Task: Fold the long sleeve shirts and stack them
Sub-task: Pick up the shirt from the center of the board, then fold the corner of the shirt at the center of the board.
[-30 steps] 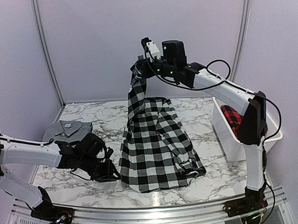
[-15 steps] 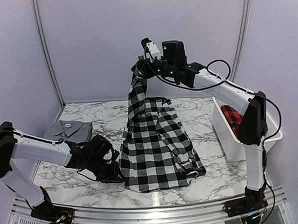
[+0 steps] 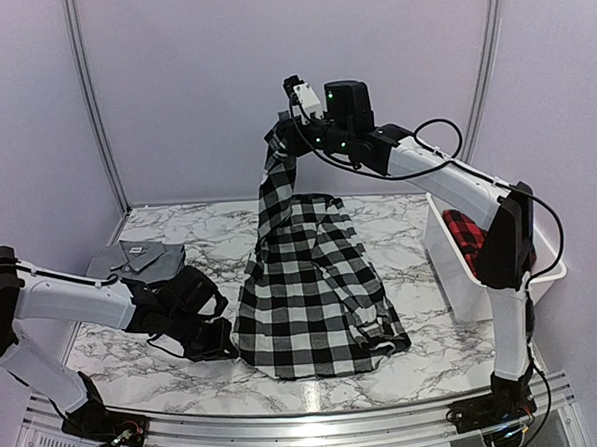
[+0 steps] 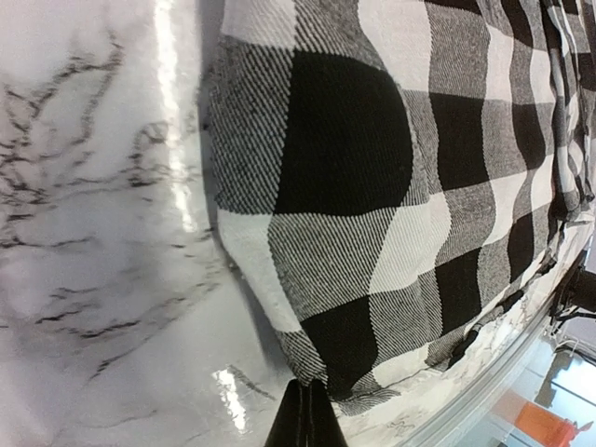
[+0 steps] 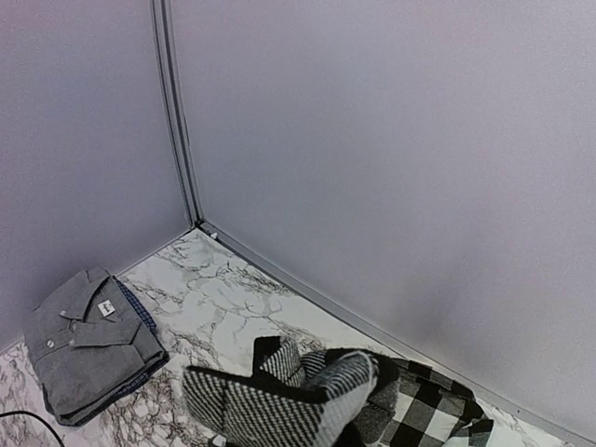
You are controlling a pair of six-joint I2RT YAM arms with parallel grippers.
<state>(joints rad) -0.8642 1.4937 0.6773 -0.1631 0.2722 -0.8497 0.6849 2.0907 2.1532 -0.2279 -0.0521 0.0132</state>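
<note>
My right claw (image 3: 280,134) pinches the black-and-white checked shirt (image 3: 312,283) high above the marble table (image 3: 426,357); my left claw (image 3: 227,344) is clamped on its near hem corner.

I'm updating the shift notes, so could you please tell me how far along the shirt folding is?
Done: the plain grey collared shirt lies folded at the back left. In hand: the black-and-white checked flannel shirt hangs unfolded from the right gripper, while the left gripper pinches its near corner. Left: folding and stacking it, then the red-and-black checked shirt in the white plastic bin.
</note>
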